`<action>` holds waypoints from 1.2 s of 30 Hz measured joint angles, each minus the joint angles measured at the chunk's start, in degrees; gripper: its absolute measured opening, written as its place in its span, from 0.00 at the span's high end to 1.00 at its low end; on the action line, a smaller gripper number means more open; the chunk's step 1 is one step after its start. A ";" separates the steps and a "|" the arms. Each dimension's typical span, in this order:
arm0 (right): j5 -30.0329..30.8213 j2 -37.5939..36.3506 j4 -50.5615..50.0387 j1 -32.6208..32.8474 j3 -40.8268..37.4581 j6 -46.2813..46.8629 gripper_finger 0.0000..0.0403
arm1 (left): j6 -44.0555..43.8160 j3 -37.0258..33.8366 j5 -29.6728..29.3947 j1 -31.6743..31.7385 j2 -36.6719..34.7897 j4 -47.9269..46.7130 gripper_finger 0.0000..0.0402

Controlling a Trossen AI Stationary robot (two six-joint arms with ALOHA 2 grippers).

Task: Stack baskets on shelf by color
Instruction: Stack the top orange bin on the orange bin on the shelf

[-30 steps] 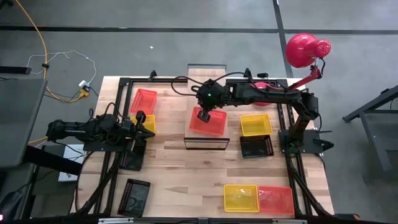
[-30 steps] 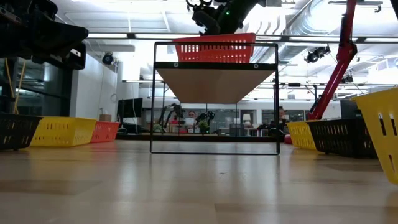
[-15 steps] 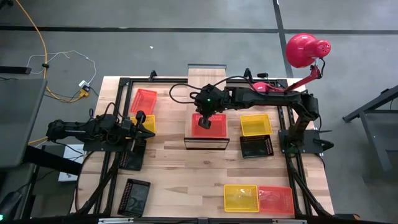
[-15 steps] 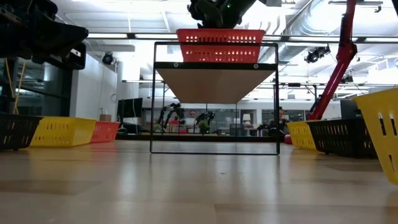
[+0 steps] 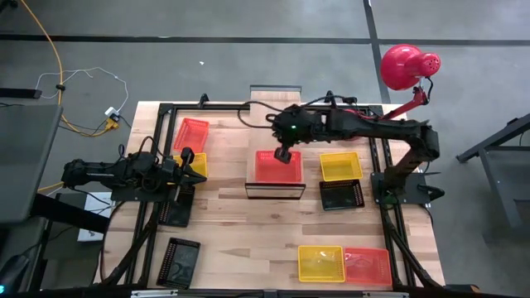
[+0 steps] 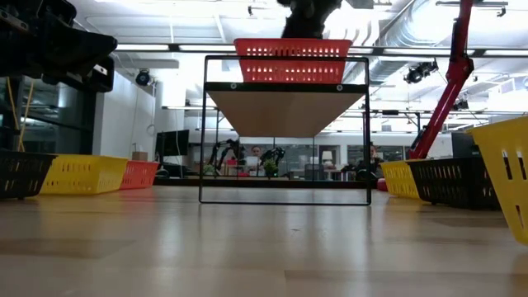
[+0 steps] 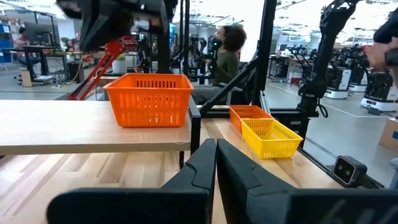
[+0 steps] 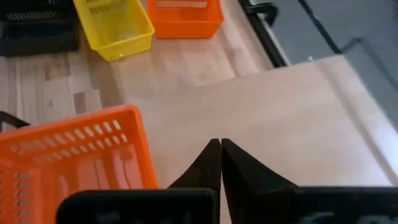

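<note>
No text, label, brand, number or sign can be read anywhere in these views.

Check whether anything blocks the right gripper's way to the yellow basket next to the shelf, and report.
Nothing visible does. The right gripper, shut and empty, hangs above the orange basket on the shelf. The yellow basket sits beside it on the table, open from above, with only a black basket next to it.

Three orange baskets (image 5: 277,166), three yellow (image 5: 340,165), three black (image 5: 341,195), one shelf (image 5: 275,189).
</note>
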 joint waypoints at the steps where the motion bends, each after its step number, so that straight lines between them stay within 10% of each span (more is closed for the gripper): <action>1: 0.89 -1.10 -1.49 0.51 0.00 0.54 1.00 | 0.00 0.00 0.02 -0.01 0.00 -0.02 0.99; 9: 9.72 -8.42 -16.56 9.18 -1.70 8.23 1.00 | 0.00 0.00 -0.01 0.01 0.00 0.00 0.99; 14: 11.05 -20.54 -9.75 15.57 -18.01 14.37 1.00 | -0.02 0.00 -0.01 -0.01 0.00 -0.02 0.99; 20: 16.55 -39.09 9.27 21.56 -42.95 20.74 1.00 | -0.02 0.00 0.02 -0.01 0.00 -0.01 0.99; 26: 20.74 -52.47 39.32 23.25 -62.73 7.91 1.00 | 0.00 0.00 0.01 -0.01 0.00 -0.01 0.99; 36: 18.98 -59.34 64.33 17.94 -73.46 -9.41 1.00 | 0.00 0.00 -0.01 -0.01 0.00 0.00 0.99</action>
